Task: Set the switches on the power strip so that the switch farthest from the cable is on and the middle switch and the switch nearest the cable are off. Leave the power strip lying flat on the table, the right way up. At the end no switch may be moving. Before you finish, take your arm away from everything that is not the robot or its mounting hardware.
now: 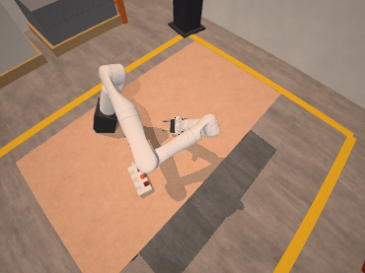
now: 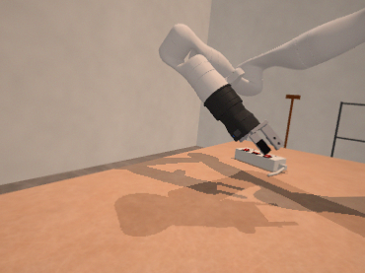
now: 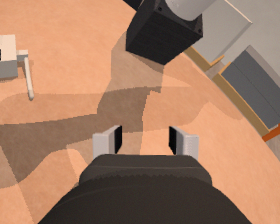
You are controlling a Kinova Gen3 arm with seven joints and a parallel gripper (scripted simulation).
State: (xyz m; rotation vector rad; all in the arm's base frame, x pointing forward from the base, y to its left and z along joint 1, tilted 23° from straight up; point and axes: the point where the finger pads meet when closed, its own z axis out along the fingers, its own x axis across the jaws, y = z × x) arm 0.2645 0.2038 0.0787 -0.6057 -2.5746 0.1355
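Observation:
The white power strip (image 1: 140,180) lies flat on the orange table, its far end partly hidden under my arm's elbow. Red switches (image 1: 144,178) show on top; I cannot tell their positions. In the exterior view the strip (image 2: 258,159) lies at the far right with its cable (image 2: 279,169) at its right end. In the wrist view only the strip's cable end (image 3: 9,57) and the cable (image 3: 28,78) show at the left edge. My gripper (image 1: 171,124) is open and empty, in the air well away from the strip, and also shows in the exterior view (image 2: 267,142) and the wrist view (image 3: 145,140).
My black base (image 1: 105,120) stands on the table's far left, also seen in the wrist view (image 3: 164,28). A grey crate (image 1: 64,8) and a black pillar (image 1: 187,6) stand beyond the yellow floor line. A dark grey strip (image 1: 217,198) lies beside the table.

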